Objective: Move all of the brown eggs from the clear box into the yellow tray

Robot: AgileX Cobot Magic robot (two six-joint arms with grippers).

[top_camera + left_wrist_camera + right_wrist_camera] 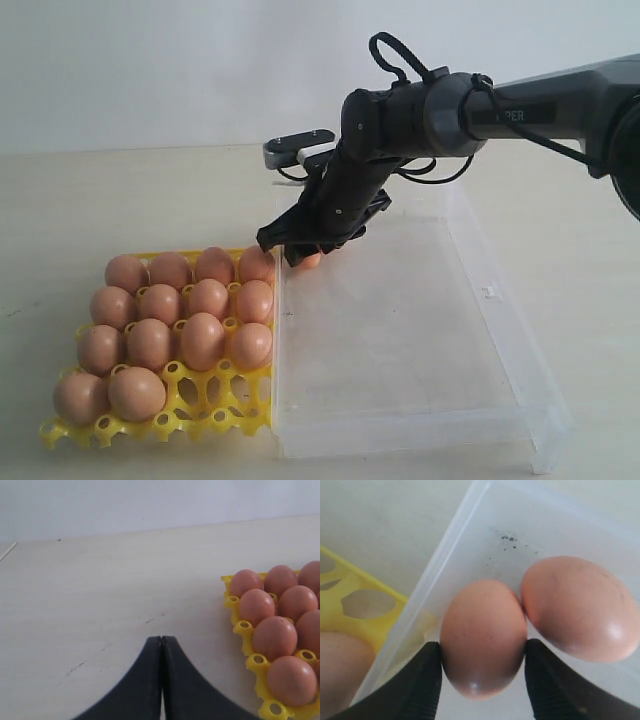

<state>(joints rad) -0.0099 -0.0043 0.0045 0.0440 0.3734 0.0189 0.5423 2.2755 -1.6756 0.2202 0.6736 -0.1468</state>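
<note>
Nearest, the yellow tray has two front cups empty; fourteen brown eggs fill the rest. Beside it, the left fingers hang pressed together over bare bench. Farther back, two more lie in the clear box's far corner. The right arm reaches steeply down, and the right fingers seemingly grip one egg.

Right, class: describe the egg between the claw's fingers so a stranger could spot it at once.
Find the clear box beside the yellow tray. Two eggs lie in it, touching, in the far corner by the tray. The egg you want sits between the right claw's fingers, nearer the tray; the second egg lies outside them.
</note>
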